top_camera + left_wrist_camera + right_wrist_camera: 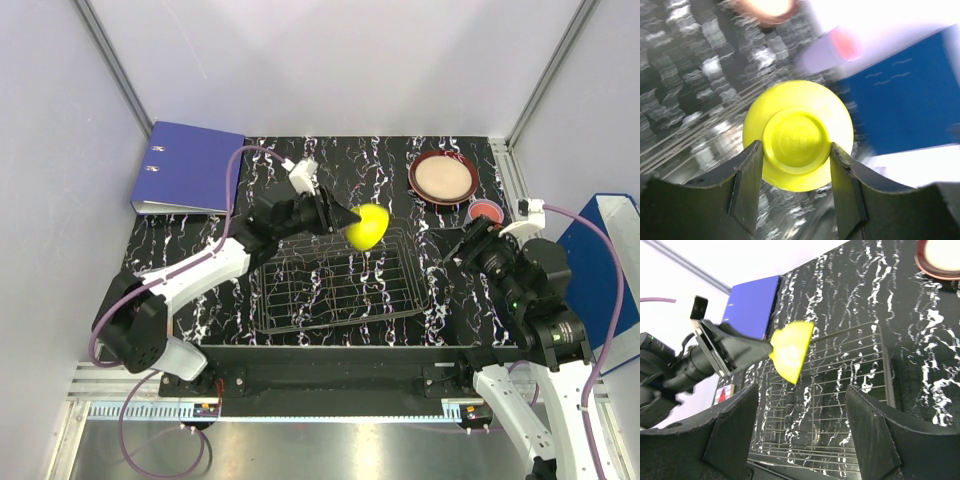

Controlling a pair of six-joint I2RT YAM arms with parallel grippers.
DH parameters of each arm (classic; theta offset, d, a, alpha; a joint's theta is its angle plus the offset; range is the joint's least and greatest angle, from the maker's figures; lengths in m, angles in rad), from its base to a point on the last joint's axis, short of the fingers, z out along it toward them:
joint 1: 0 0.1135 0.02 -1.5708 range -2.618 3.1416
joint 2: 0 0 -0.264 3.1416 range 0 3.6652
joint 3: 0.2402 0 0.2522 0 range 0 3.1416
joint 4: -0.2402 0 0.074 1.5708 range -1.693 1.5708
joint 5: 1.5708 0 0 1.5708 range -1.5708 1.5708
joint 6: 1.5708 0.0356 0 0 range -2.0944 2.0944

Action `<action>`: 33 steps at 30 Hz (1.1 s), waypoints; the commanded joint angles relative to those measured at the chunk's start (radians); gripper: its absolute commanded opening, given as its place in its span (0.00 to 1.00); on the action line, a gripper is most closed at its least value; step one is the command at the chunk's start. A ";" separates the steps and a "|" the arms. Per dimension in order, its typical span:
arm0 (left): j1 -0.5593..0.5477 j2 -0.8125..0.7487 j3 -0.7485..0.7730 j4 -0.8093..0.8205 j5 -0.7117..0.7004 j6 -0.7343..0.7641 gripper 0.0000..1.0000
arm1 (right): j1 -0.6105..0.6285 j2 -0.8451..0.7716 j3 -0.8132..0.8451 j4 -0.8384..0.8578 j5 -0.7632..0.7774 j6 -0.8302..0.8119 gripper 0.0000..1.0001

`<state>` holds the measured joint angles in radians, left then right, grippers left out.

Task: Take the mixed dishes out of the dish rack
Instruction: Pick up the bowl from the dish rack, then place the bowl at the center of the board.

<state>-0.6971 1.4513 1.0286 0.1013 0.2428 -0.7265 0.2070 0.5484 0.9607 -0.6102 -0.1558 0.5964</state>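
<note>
**Left arm.** The left fingers (352, 221) were clamped on the underside of the round yellow-green plastic bowl (367, 226). The left wrist view showed one finger on either side of its base ring. The bowl was held on its side, off the desk, above the far edge of the low rectangular wire-grid dish rack (340, 285).

**Right arm.** The right fingers (460, 246) were spread wide and held nothing, to the right of the rack.

**Desk.** The rack stood on the black, white-veined desk (370, 160). The dark-red-rimmed beige plate (442, 178) lay flat near the far right corner. The small pink cup (486, 212) stood just beside it on the near side. A blue lever-arch binder (188, 167) lay at the far left corner.
</note>
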 commanded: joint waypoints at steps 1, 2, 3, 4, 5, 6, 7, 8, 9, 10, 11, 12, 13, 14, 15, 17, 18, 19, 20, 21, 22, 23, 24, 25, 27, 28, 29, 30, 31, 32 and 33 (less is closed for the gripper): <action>0.047 -0.010 -0.110 0.677 0.322 -0.381 0.00 | 0.006 -0.019 -0.022 0.079 -0.083 0.022 0.77; 0.057 0.006 -0.148 0.875 0.334 -0.434 0.00 | 0.006 -0.022 -0.030 0.098 -0.132 0.032 0.77; 0.062 0.024 -0.156 0.950 0.352 -0.480 0.00 | 0.008 -0.024 -0.039 0.118 -0.158 0.043 0.77; 0.064 0.064 -0.159 1.012 0.355 -0.551 0.00 | 0.006 -0.021 -0.054 0.163 -0.184 0.071 0.76; 0.062 0.079 -0.163 1.116 0.358 -0.577 0.00 | 0.006 -0.019 -0.060 0.188 -0.239 0.086 0.76; 0.061 0.099 -0.163 1.156 0.351 -0.600 0.00 | 0.006 -0.013 -0.069 0.213 -0.269 0.104 0.75; 0.059 0.116 -0.163 1.184 0.348 -0.628 0.00 | 0.005 -0.011 -0.086 0.269 -0.296 0.138 0.75; 0.059 0.121 -0.159 1.193 0.346 -0.631 0.00 | 0.006 -0.004 -0.091 0.291 -0.335 0.154 0.74; 0.057 0.121 -0.156 1.186 0.337 -0.630 0.00 | 0.006 -0.002 -0.092 0.308 -0.347 0.166 0.73; 0.054 0.119 -0.156 1.177 0.334 -0.616 0.00 | 0.006 0.001 -0.099 0.341 -0.359 0.184 0.73; 0.051 0.115 -0.150 1.154 0.334 -0.608 0.00 | 0.006 0.002 -0.102 0.357 -0.375 0.193 0.72; 0.048 0.113 -0.145 1.143 0.335 -0.600 0.00 | 0.006 0.007 -0.103 0.378 -0.378 0.200 0.72; 0.047 0.112 -0.142 1.134 0.334 -0.588 0.00 | 0.006 0.010 -0.103 0.389 -0.381 0.209 0.73; 0.041 0.109 -0.134 1.118 0.335 -0.584 0.00 | 0.006 0.013 -0.105 0.398 -0.387 0.215 0.73; 0.039 0.109 -0.131 1.109 0.336 -0.580 0.00 | 0.005 0.022 -0.108 0.421 -0.392 0.226 0.72; 0.033 0.109 -0.121 1.091 0.337 -0.570 0.00 | 0.006 0.036 -0.111 0.444 -0.407 0.240 0.72; 0.031 0.109 -0.119 1.086 0.337 -0.567 0.00 | 0.006 0.041 -0.115 0.469 -0.413 0.252 0.73; 0.028 0.109 -0.116 1.077 0.337 -0.562 0.00 | 0.006 0.045 -0.116 0.480 -0.418 0.258 0.72; 0.027 0.109 -0.111 1.071 0.339 -0.559 0.00 | 0.006 0.053 -0.117 0.487 -0.421 0.263 0.73; 0.025 0.109 -0.110 1.065 0.337 -0.556 0.00 | 0.006 0.058 -0.120 0.506 -0.422 0.267 0.73; 0.022 0.109 -0.110 1.057 0.337 -0.550 0.00 | 0.006 0.062 -0.123 0.513 -0.429 0.272 0.72; 0.021 0.110 -0.108 1.054 0.336 -0.547 0.00 | 0.006 0.073 -0.123 0.523 -0.433 0.275 0.72; 0.019 0.112 -0.107 1.048 0.334 -0.542 0.00 | 0.006 0.077 -0.126 0.542 -0.438 0.285 0.72; 0.016 0.112 -0.105 1.043 0.334 -0.541 0.00 | 0.008 0.085 -0.126 0.553 -0.444 0.292 0.72; 0.010 0.118 -0.105 1.042 0.332 -0.539 0.00 | 0.006 0.105 -0.129 0.575 -0.450 0.296 0.73; 0.007 0.119 -0.101 1.040 0.332 -0.541 0.00 | 0.006 0.122 -0.131 0.579 -0.452 0.298 0.73; 0.002 0.123 -0.098 1.035 0.334 -0.538 0.00 | 0.006 0.128 -0.129 0.592 -0.455 0.298 0.72; 0.001 0.121 -0.094 1.031 0.335 -0.531 0.00 | 0.006 0.137 -0.132 0.598 -0.461 0.302 0.72; -0.004 0.121 -0.091 1.019 0.336 -0.527 0.00 | 0.006 0.149 -0.132 0.601 -0.462 0.302 0.72; -0.005 0.121 -0.090 1.014 0.334 -0.524 0.00 | 0.006 0.154 -0.135 0.602 -0.464 0.307 0.72; -0.007 0.121 -0.087 1.009 0.335 -0.518 0.00 | 0.008 0.160 -0.137 0.603 -0.467 0.309 0.72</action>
<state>-0.6918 1.5864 0.8803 1.0660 0.5686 -1.2793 0.2077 0.6865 0.8299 -0.0803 -0.5838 0.8841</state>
